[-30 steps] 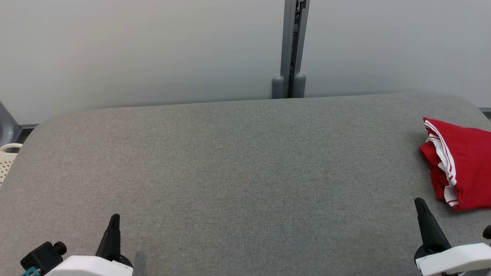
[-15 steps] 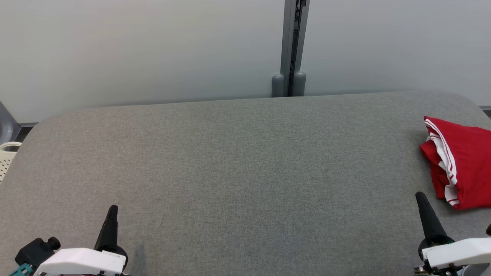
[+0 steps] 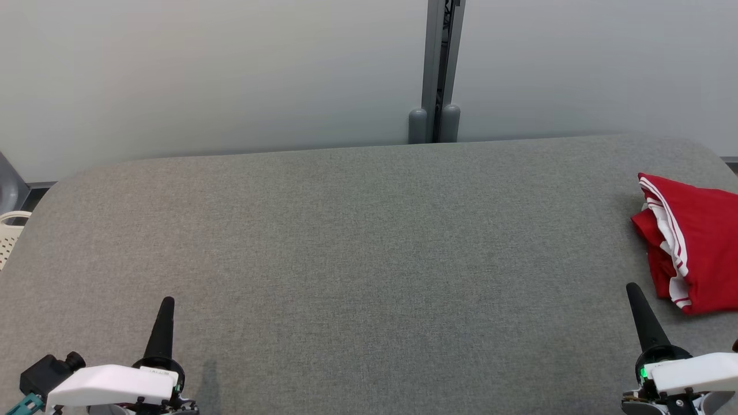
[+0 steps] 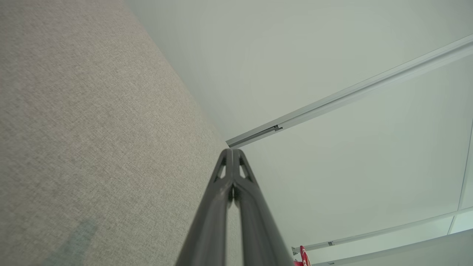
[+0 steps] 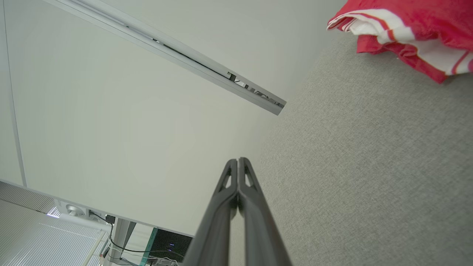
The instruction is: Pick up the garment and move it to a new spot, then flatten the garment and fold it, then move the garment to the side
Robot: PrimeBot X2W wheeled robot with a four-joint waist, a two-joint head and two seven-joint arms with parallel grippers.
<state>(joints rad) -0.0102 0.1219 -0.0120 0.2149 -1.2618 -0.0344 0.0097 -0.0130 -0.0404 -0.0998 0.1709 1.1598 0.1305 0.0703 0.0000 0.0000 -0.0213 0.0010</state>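
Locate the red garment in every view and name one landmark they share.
Head view: garment at the right edge, on the grey table.
Left wrist view: garment a sliver at the bottom edge, right of the left gripper.
Right wrist view: garment at the top right corner.
Shared landmark: the grey table.

Black tapered fingers (image 3: pixel 161 337) are being carried by the left gripper (image 3: pixel 166 305) at 7 o'clock and the right gripper (image 3: pixel 633 293) at 5 o'clock, both being backed by white housings (image 3: pixel 109 385). A tiny green light (image 3: pixel 643 373) is being shown on the right one, with a teal plug (image 3: pixel 24 404) beside the left.
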